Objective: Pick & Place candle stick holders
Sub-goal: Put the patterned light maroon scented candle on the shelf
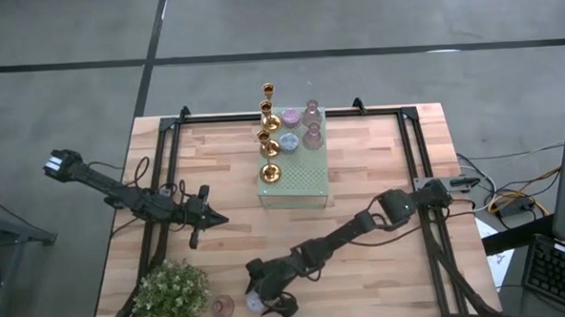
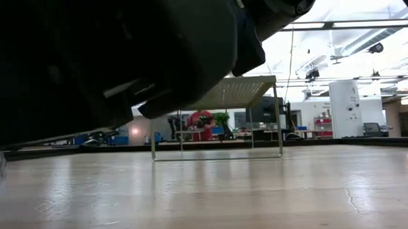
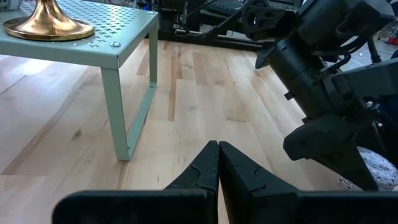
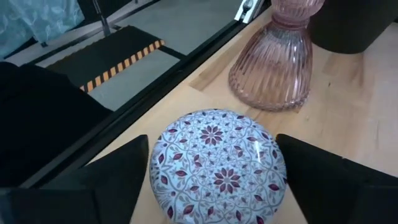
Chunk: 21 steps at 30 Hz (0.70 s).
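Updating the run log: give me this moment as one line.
right pincer: open around patterned holder, near edge | left pincer: shut, idle mid-table | pink holder: beside it | shelf: holders on top

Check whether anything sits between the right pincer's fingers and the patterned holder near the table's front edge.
Nothing visible does. The right pincer is open, its dark fingers on either side of the small round white holder with a red floral pattern, with only bare gaps between. The ribbed pink glass holder stands beyond it, apart.
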Each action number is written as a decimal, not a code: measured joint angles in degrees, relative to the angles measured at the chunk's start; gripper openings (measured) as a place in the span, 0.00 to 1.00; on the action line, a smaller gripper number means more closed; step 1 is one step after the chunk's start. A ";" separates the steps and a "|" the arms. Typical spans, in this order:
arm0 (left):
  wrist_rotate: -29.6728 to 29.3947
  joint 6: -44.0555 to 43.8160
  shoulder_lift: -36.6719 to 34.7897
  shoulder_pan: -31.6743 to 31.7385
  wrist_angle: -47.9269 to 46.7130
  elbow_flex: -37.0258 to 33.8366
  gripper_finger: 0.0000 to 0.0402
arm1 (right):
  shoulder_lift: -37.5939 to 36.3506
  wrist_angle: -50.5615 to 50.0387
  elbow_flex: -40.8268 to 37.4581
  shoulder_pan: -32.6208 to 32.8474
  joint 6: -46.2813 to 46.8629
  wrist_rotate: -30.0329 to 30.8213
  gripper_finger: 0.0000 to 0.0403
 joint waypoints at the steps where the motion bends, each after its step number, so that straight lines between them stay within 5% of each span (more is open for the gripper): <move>1: 0.00 -0.02 0.01 0.00 0.00 0.00 0.03 | -0.02 0.00 0.00 0.00 -0.35 -0.02 0.82; 6: -0.01 -0.01 0.01 0.00 0.01 0.00 0.03 | -0.10 -0.28 -0.02 0.13 -0.81 -0.25 0.70; 21: 0.01 0.00 0.02 -0.02 -0.02 0.00 0.03 | -3.94 -4.47 -0.17 0.13 -0.75 -1.78 0.71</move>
